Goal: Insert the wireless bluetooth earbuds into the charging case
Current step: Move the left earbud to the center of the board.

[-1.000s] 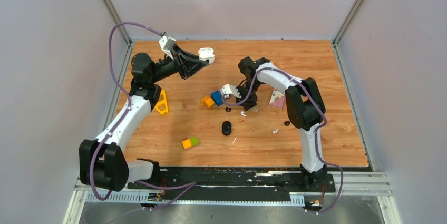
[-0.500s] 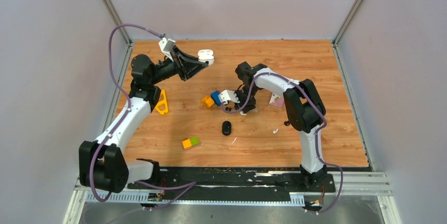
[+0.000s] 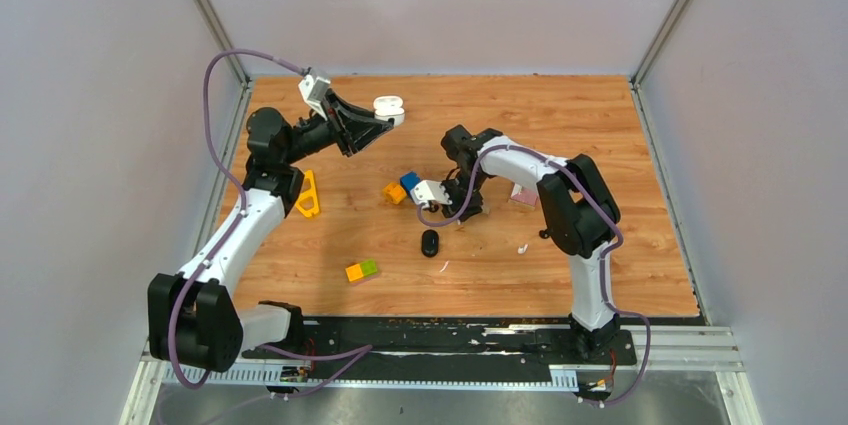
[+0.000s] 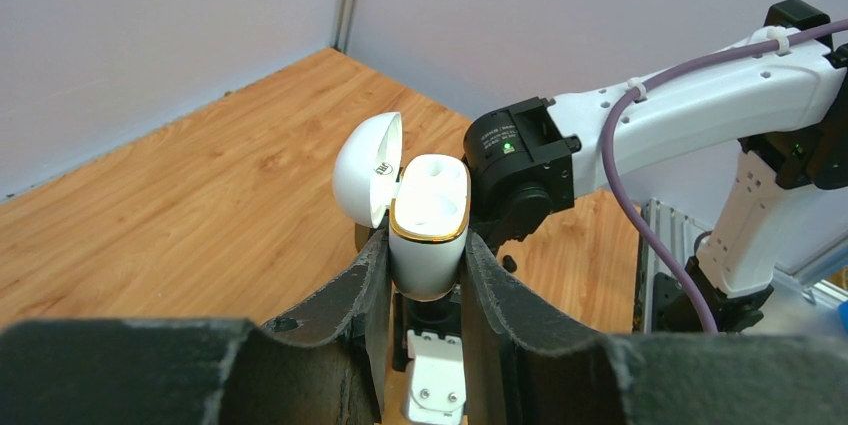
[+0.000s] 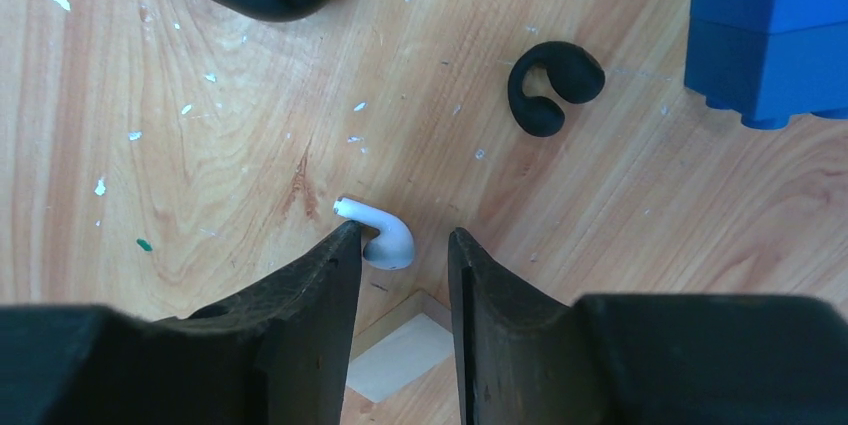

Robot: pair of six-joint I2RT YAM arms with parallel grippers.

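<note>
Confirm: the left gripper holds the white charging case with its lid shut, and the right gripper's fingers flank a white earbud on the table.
The lid is open, not shut: the left wrist view shows it swung aside on the charging case in the left gripper, sockets empty. The rest holds: the fingers of the right gripper flank the white earbud on the table.

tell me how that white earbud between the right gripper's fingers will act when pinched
Probably stiff and very light: the white earbud is a tiny glossy shell. Its rounded body may pivot or slip from the right gripper, since it sits off-centre, near one finger.
</note>
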